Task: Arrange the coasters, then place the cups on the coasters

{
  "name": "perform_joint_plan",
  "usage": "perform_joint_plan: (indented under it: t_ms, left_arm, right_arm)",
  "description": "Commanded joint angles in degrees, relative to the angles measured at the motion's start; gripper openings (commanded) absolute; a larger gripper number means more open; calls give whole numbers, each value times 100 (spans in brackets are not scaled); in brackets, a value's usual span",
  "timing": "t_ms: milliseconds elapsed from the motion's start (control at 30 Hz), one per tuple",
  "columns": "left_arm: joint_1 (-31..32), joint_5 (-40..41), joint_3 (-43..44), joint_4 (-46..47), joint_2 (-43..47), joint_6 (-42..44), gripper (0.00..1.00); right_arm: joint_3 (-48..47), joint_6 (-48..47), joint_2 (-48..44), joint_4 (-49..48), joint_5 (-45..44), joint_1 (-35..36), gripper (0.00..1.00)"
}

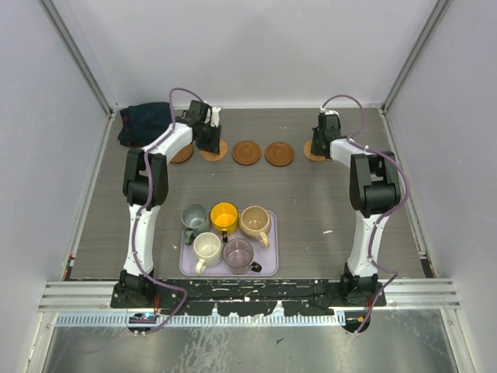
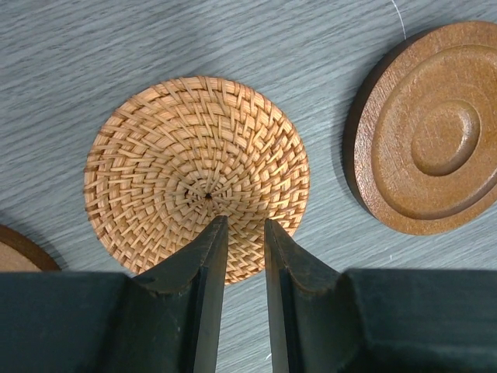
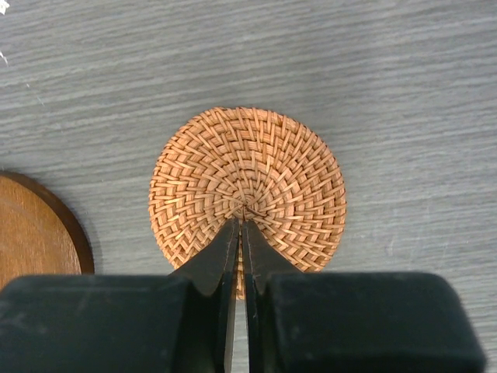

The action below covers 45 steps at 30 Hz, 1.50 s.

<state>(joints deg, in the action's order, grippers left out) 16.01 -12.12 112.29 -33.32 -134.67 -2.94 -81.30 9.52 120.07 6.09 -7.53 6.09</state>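
- Left gripper (image 2: 244,221) narrowly parted, empty, over woven coaster (image 2: 186,163).
- Right gripper (image 3: 241,223) nearly closed, empty, over end coaster (image 3: 256,167).
- Cups (image 1: 224,217) sit back toward the bases, nearer the left arm.

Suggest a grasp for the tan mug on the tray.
I'd pinch the tan mug at its far-right rim from above, one finger inside. It stands upright; the yellow mug crowds its left, its handle and the mauve mug sit on the near side.
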Motion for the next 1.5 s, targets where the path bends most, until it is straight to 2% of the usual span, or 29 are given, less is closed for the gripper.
perform_joint_plan:
  t_ms: [0, 533, 867, 967, 1167, 1467]
  left_arm:
    - [-19, 302, -216, -254, 131, -38, 27]
    - [-95, 332, -947, 3, 413, -160, 25]
    - [-93, 218, -631, -34, 374, -224, 27]
    - [-95, 204, -665, 21, 455, -224, 29]
    - [-91, 146, -662, 319, 693, -305, 39]
    - [-98, -27, -586, 659, 1260, -410, 45]
  right_arm:
    - [410, 181, -248, 486, 163, 21, 12]
    - [562, 183, -439, 455, 197, 134, 14]
    - [633, 278, -551, 509, -87, 314, 15]
    - [562, 264, -542, 512, -161, 312, 16]
    - [279, 125, -635, 551, -335, 312, 18]
    - [-15, -118, -1029, 383, -253, 314, 22]
